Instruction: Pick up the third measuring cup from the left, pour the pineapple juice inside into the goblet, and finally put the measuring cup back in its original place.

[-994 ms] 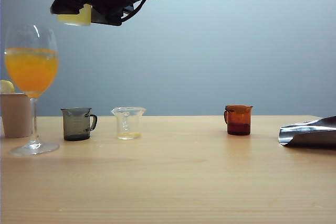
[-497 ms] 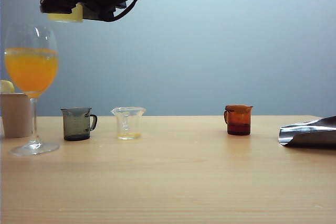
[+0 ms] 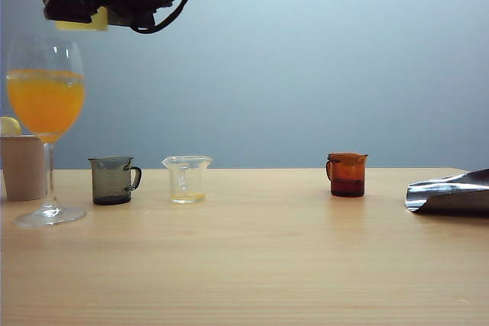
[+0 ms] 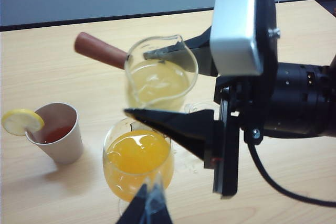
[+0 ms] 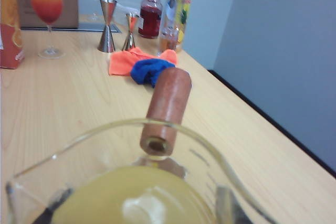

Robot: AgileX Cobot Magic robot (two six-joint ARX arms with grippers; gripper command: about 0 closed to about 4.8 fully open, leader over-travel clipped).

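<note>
Right gripper [image 3: 76, 17] holds the cup [image 4: 160, 74] of pineapple juice [image 4: 157, 82] in its fingers, high over the goblet [image 3: 46, 104] at far left, pour step pending; next: tilt spout over the bowl; left gripper [image 4: 149, 208] hovers above, fingers look closed.

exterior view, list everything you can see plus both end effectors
goblet: one, clear with orange drink, far left
beige cup: one, behind goblet
grey cup: one, right of goblet
clear cup: one, nearly empty, right of grey cup
amber cup: one, right of centre
silver object: one, shiny, right edge
table: one, pale wood
third measuring cup: one, clear with yellow liquid, held above goblet
right end effector: black, gripping third measuring cup
left end effector: tips only in left wrist view, state unclear
</note>
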